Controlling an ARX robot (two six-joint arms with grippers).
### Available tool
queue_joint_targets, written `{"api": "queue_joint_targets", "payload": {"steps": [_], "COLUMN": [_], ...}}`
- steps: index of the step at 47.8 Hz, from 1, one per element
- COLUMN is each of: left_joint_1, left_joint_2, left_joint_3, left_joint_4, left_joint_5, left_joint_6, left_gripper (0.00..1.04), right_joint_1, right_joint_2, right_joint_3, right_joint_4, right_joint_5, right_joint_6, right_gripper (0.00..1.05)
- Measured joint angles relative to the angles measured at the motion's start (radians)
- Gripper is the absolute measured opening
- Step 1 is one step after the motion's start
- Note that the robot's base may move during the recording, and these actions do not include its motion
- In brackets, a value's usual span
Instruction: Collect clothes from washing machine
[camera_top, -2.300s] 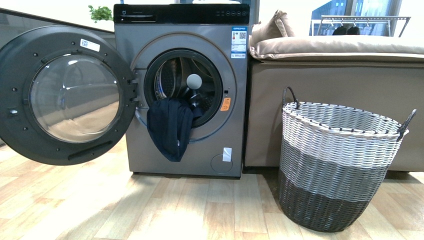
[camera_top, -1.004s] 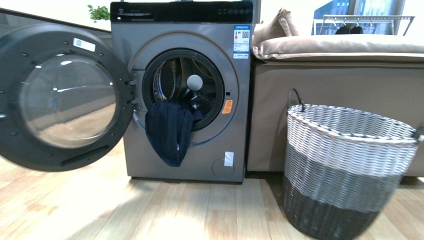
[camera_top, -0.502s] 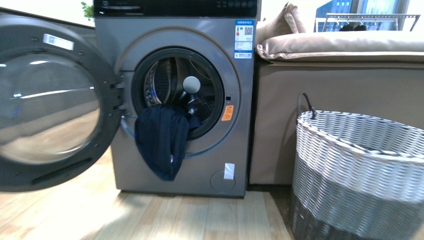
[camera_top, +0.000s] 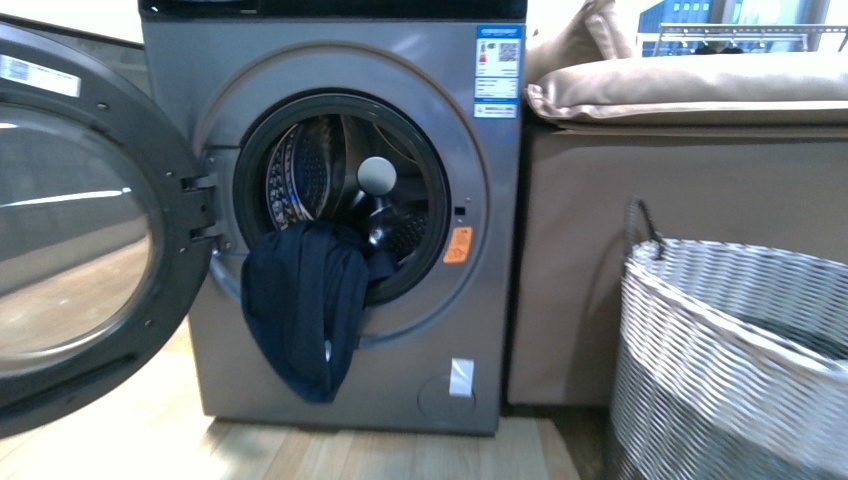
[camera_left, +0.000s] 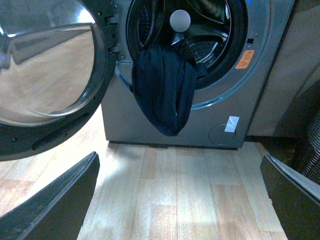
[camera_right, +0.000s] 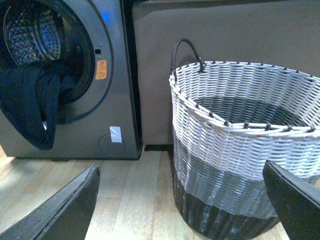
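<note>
Clothes (camera_top: 300, 305) hang limp from the open washing machine (camera_top: 492, 250) porthole; I see my left gripper (camera_left: 178, 156) and right gripper (camera_right: 181, 165) with jaws spread wide.

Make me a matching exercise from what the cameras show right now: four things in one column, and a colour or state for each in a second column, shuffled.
Things
1. clothes
2. door
3. basket
4. orange sticker

Colour or state
A. swung wide open
B. dark navy, hanging limp
C. woven, white above and dark below
D. stuck on the front of the washing machine

Pairs: 1-B, 2-A, 3-C, 4-D
</note>
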Motion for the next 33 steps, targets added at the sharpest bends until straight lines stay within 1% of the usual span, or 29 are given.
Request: {"api": "queue_joint_targets", "payload": {"steps": [33], "left_joint_1": [0.000], "left_joint_2": [0.000], "left_joint_3": [0.000], "left_joint_4": [0.000], "left_joint_5": [0.002], "left_joint_6": [0.000], "left_gripper": [0.98], "right_joint_1": [0.000], "right_joint_2": [0.002], "right_joint_3": [0.000], "right_joint_4": [0.000], "right_joint_5": [0.001], "right_joint_6": [0.000], "right_gripper": [0.97]}}
